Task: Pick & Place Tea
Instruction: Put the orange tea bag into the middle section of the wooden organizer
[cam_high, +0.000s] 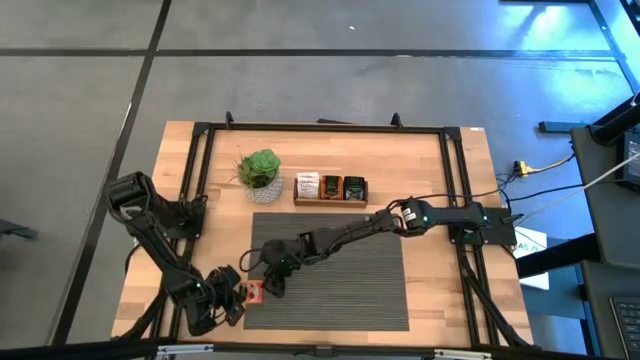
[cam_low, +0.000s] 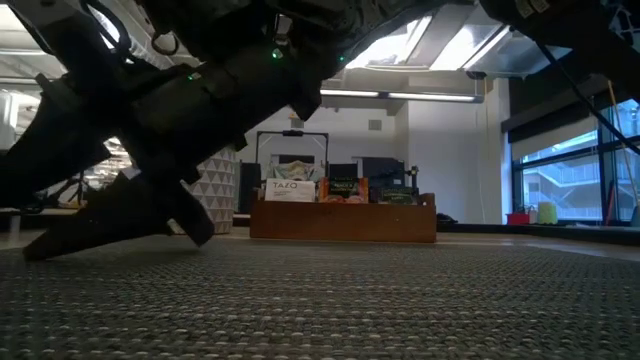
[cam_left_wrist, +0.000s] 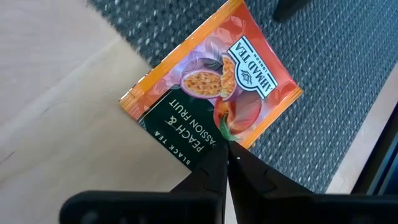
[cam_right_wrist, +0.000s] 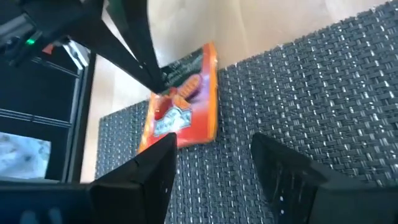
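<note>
I am holding one tea bag (cam_left_wrist: 211, 93) in my left gripper (cam_left_wrist: 227, 163). My two fingers are pinched tight on just one edge of it, so most of the orange packet sticks out in front with nothing under it. It hangs over the edge of the mat (cam_high: 370, 300), partly above the bare wood of the table (cam_high: 450, 160), down near the front left corner of the mat. My right gripper (cam_right_wrist: 211, 163) is very close, just beside the bag, with its fingers spread apart and nothing in them. I think I am about to pass the bag over to it. That is where things could go wrong. My pinch is so small that the bag could slip or spin if the other fingers bump it. If I let go before the right fingers squeeze, the bag will drop flat on the mat, and a flat thin packet is hard to pick up again. My two arms are also crowded together here, so they could knock into each other. The tray (cam_high: 330, 200) is well away at the back of the mat, next to the plant (cam_high: 259, 170), and it already has tea in it, so the bag has a long ride, and a weak hold could lose it on the way.
</note>
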